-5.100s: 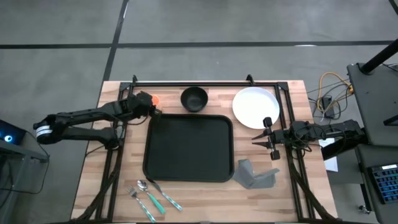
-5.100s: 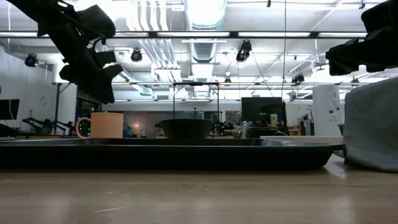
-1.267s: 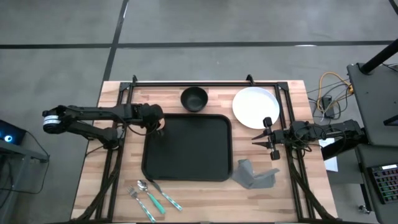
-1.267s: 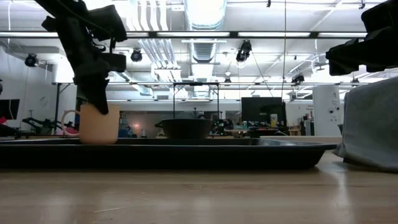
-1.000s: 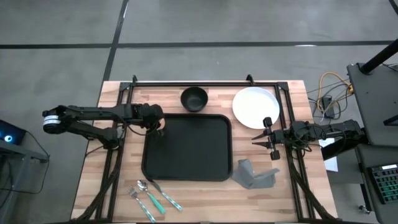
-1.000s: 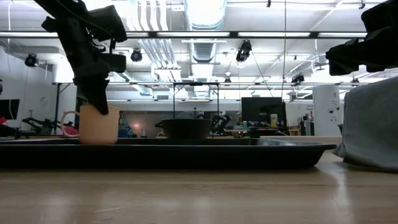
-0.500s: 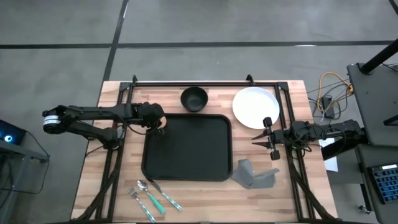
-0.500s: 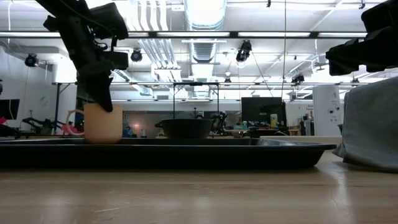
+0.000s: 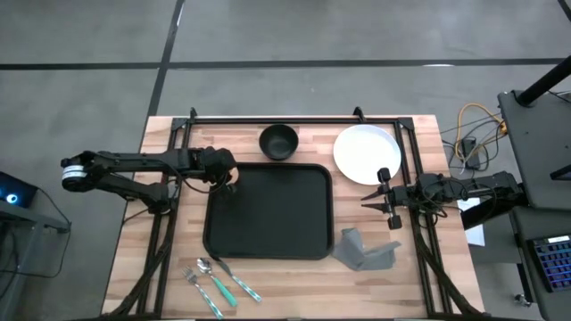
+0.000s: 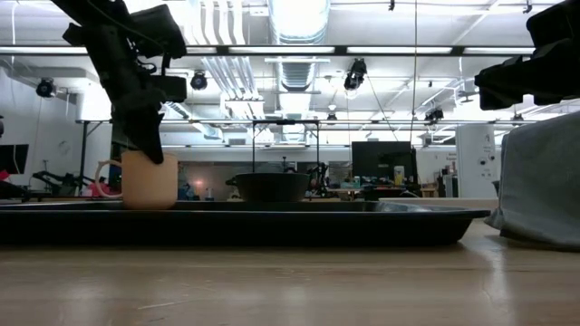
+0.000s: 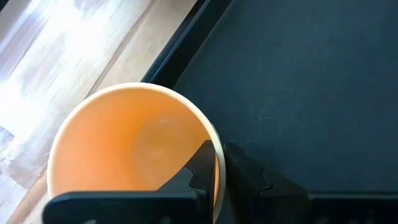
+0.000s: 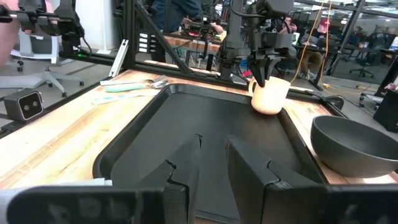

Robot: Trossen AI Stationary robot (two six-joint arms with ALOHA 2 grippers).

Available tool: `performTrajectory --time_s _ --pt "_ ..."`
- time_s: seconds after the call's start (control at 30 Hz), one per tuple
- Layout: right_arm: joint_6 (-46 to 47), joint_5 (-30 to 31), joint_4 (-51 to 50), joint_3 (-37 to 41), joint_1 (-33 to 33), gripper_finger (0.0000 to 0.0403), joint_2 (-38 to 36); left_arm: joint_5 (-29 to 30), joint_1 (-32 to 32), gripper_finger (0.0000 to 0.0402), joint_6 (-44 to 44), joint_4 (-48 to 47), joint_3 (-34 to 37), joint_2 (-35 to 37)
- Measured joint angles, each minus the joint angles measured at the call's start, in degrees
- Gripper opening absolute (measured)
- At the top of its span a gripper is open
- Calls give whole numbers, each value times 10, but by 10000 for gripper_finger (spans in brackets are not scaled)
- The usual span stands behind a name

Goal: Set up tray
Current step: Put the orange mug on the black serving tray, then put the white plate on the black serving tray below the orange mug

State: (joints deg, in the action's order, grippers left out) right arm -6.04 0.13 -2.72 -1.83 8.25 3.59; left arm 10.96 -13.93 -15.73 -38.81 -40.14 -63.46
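Left pincer [image 9: 228, 181] pinches rim of orange cup [image 11: 134, 149], one finger inside, one outside. Cup sits in tray's far-left corner, just inside rim. Black tray [image 9: 272, 214] lies at table [image 9: 294, 290] centre, between black bowl [image 9: 278, 141] and cutlery [image 9: 217, 280]. Right pincer [image 9: 385, 201] hovers beside tray's right edge, near white plate [image 9: 367, 152], fingers slightly spread, holding nothing. Grey napkin [image 9: 366, 252] off tray's near-right corner.

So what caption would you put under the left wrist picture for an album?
Left gripper pinching the rim of an orange ceramic cup at the corner of the large black rectangular tray.
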Motion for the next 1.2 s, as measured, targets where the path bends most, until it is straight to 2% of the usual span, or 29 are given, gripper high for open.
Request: performTrajectory --time_s 0.3,0.7,1.2 --pt "0 0 0 0 0 68 0 -4 0 15 1 0 2 0" --pt "0 0 0 0 0 68 0 -5 0 114 0 1 15 0" --pt "0 0 0 0 0 68 0 -5 0 118 7 1 -39 1"
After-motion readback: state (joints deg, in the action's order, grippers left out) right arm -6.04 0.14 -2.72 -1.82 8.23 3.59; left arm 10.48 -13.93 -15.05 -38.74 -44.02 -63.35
